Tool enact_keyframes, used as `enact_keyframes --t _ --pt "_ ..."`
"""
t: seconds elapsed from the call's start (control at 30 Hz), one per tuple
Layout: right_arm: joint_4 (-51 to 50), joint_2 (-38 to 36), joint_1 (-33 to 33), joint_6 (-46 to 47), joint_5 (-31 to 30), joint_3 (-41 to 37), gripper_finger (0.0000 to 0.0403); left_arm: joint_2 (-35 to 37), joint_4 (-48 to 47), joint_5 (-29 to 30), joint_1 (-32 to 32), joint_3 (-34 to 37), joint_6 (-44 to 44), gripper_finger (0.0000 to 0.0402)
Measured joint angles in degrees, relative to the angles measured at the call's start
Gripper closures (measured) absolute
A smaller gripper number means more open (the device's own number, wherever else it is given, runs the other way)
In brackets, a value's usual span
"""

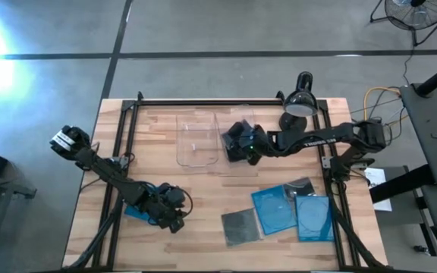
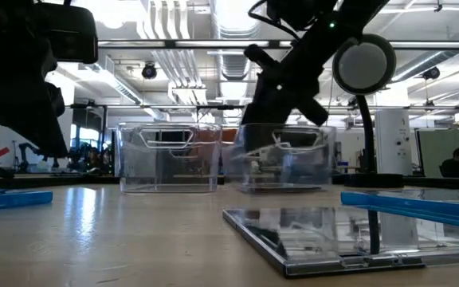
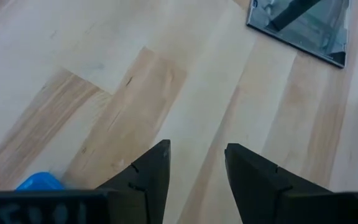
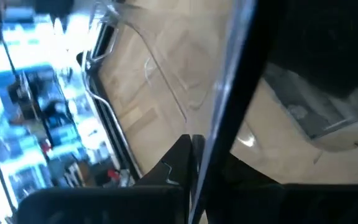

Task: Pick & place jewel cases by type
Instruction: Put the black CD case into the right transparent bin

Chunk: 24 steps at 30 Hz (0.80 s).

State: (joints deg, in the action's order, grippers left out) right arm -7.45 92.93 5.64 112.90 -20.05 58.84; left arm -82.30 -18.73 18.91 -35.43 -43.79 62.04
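Observation:
My right gripper (image 1: 241, 144) hangs over the right clear bin (image 2: 285, 163) and is shut on a dark smoky jewel case (image 4: 303, 56), which the right wrist view shows edge-on. My left gripper (image 3: 196, 168) is open, low over bare wood near the table's front left. A blue case (image 1: 135, 211) lies flat under the left arm. A grey case (image 1: 241, 226), two blue cases (image 1: 273, 206) (image 1: 314, 217) and a dark one (image 1: 299, 186) lie flat at the front right. The left clear bin (image 1: 197, 141) stands beside the right one. My right gripper pinches the dark jewel case between its two fingers by one thin edge (image 4: 219, 134); one finger (image 4: 176, 165) shows beside that edge. The case stands on edge in the hold, lifted clear of the table above the right bin. The far finger shows on the other side of the case's edge.
A desk lamp (image 1: 300, 102) stands at the far right of the table, close to the right arm. A black metal frame (image 1: 203, 101) runs round the tabletop. Bare wood lies between the left gripper and the grey case (image 3: 303, 28).

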Motion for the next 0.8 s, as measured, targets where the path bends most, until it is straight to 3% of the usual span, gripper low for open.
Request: enact_keyframes --t 0.43,0.57,0.67,0.73,0.8 --pt "-0.7 -0.2 0.8 -4.1 8.8 2.1 0.0215 0.0 -0.6 0.1 -0.2 0.0 -0.6 0.0266" --pt "-1.0 -1.7 -0.8 -18.1 15.4 4.9 0.0188 0.1 -1.2 0.1 -0.2 0.0 -0.6 0.0266" --pt "-2.1 -2.3 -3.1 -36.1 24.3 8.0 0.0182 1.0 -2.4 0.1 -0.2 0.0 -0.6 0.0266" --pt "-7.3 -2.5 -5.7 -46.7 30.7 10.6 0.0183 1.9 -2.5 -0.2 -0.2 0.0 -1.7 0.0266" --pt "-16.3 -2.5 -9.4 -53.6 33.2 12.5 0.0185 2.8 -2.4 -1.1 -0.3 0.0 -4.9 0.0266"
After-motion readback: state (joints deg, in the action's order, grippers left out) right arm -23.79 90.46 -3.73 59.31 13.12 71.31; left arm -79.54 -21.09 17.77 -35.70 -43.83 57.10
